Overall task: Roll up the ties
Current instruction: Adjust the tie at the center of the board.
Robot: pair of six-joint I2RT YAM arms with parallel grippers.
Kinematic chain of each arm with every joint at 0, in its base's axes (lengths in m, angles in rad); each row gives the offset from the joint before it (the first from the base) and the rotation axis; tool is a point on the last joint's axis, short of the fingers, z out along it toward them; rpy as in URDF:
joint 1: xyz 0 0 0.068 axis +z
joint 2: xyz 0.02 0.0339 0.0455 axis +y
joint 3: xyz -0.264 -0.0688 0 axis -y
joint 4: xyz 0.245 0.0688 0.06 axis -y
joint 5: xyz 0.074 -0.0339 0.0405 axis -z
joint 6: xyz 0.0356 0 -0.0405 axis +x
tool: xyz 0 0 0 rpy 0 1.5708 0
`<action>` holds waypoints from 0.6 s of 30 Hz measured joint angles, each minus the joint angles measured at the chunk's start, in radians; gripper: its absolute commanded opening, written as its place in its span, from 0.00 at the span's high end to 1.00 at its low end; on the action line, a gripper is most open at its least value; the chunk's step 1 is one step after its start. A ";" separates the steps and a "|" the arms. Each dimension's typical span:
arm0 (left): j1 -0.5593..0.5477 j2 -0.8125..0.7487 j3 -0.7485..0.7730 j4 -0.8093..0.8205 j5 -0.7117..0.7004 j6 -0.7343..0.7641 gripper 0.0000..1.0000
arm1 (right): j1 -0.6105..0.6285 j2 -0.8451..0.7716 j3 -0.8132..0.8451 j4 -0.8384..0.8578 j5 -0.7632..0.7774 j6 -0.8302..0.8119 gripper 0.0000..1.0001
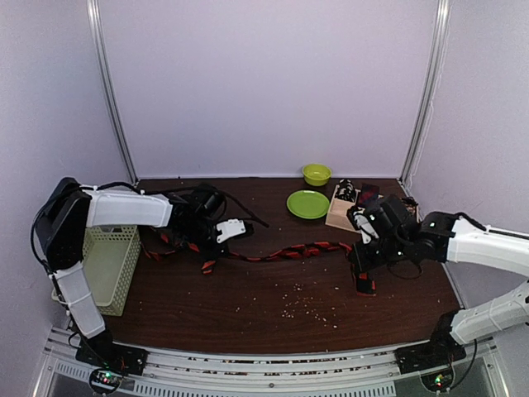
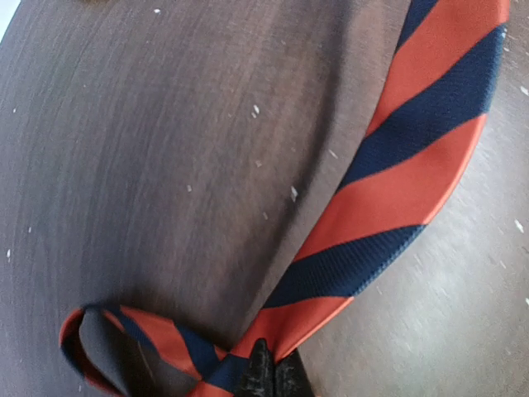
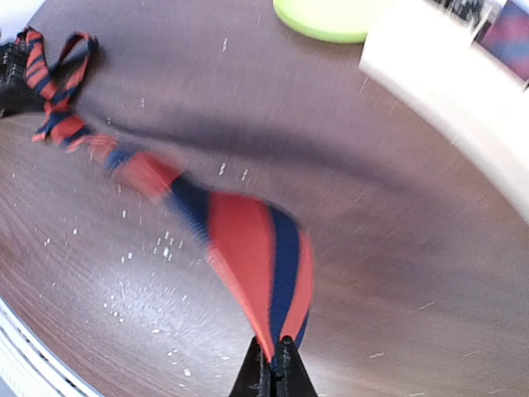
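Observation:
A long orange-red tie with dark stripes [image 1: 289, 251] stretches across the table between my two grippers. My left gripper [image 1: 212, 253] is shut on its left part. In the left wrist view the fingertips [image 2: 263, 374] pinch the tie [image 2: 397, 190] where it crosses over itself, with a small loop to the left. My right gripper [image 1: 361, 269] is shut on the tie's right end. In the right wrist view the tie [image 3: 256, 248] hangs blurred from the closed gripper [image 3: 277, 372] a little above the table. Other dark, patterned ties [image 1: 357, 193] lie in a pale box at the back right.
A pale green mesh basket [image 1: 111, 265] stands at the left table edge. A green plate [image 1: 307, 203] and a green bowl [image 1: 316, 174] sit at the back. The pale box [image 3: 438, 83] is close to the right arm. Crumbs dot the table's front.

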 measured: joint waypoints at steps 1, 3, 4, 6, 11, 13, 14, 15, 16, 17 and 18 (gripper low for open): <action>0.000 -0.021 0.003 -0.034 0.000 0.006 1.00 | -0.013 0.000 0.051 -0.040 0.008 -0.032 1.00; 0.002 -0.055 0.018 -0.113 0.000 0.020 1.00 | -0.031 0.000 0.131 -0.117 0.026 -0.100 1.00; 0.002 -0.069 0.027 -0.151 0.000 0.027 1.00 | -0.034 0.001 0.161 -0.157 0.033 -0.137 1.00; 0.002 -0.089 0.042 -0.222 0.007 0.041 1.00 | -0.034 0.005 0.203 -0.236 0.043 -0.195 1.00; 0.002 -0.111 0.045 -0.351 0.085 0.055 1.00 | -0.042 0.070 0.248 -0.368 0.031 -0.319 1.00; 0.002 -0.111 0.045 -0.388 0.111 0.056 1.00 | -0.054 0.142 0.272 -0.402 0.014 -0.368 1.00; 0.002 -0.106 0.047 -0.403 0.122 0.056 1.00 | -0.064 0.198 0.289 -0.422 0.001 -0.399 1.00; 0.002 -0.094 0.055 -0.425 0.135 0.058 1.00 | -0.072 0.252 0.299 -0.430 -0.010 -0.423 1.00; 0.002 -0.075 0.065 -0.438 0.143 0.060 1.00 | -0.081 0.316 0.304 -0.434 -0.021 -0.447 1.00; 0.002 -0.049 0.079 -0.451 0.152 0.062 1.00 | -0.087 0.367 0.305 -0.438 -0.031 -0.464 1.00; 0.002 -0.018 0.099 -0.462 0.159 0.064 1.00 | -0.093 0.428 0.310 -0.449 -0.043 -0.482 1.00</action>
